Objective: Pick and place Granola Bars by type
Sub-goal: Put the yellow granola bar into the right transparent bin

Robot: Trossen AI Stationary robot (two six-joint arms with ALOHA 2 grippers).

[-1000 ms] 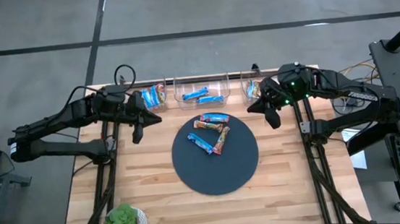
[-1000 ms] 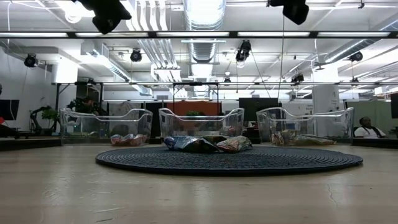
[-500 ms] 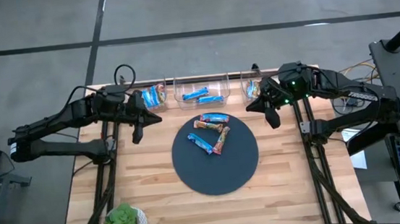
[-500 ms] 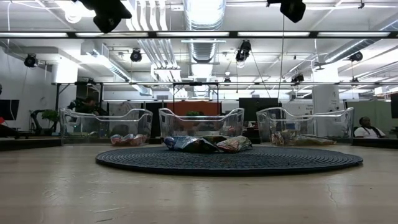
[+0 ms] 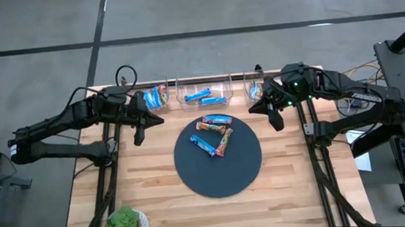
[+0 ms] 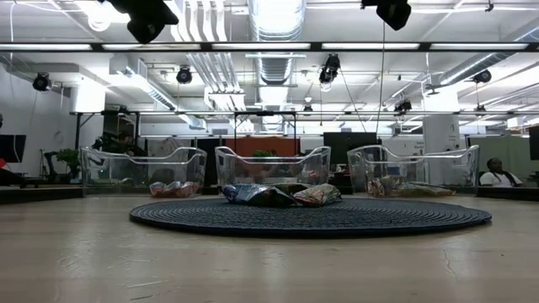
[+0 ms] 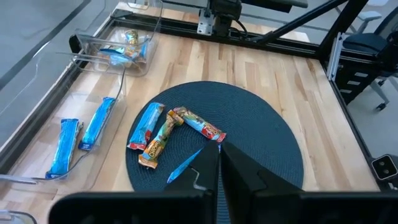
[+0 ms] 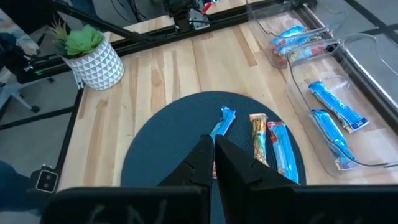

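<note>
High view: four shiny-wrapped Granola Bars (image 5: 215, 133), bright blue, blue-red-white and brown-tan, are seen clustered on the far half of the dark round mat (image 5: 219, 172). Beyond it, more bars are held in three clear bins (image 5: 202, 96). Left gripper (image 5: 139, 137) and right gripper (image 5: 277, 121) are raised at either side, both closed, nothing gripped.

text: none legible | Granola Bars (image 7: 161, 138) wrappers — print too small (unreadable)

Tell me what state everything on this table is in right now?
Left claw: shut, empty, raised over the table.
Right claw: shut, empty, raised.
Four bars: loose on the round mat.
Middle bin: two blue bars inside.
Left bin: some bars inside.
Potted plant: upright.
</note>
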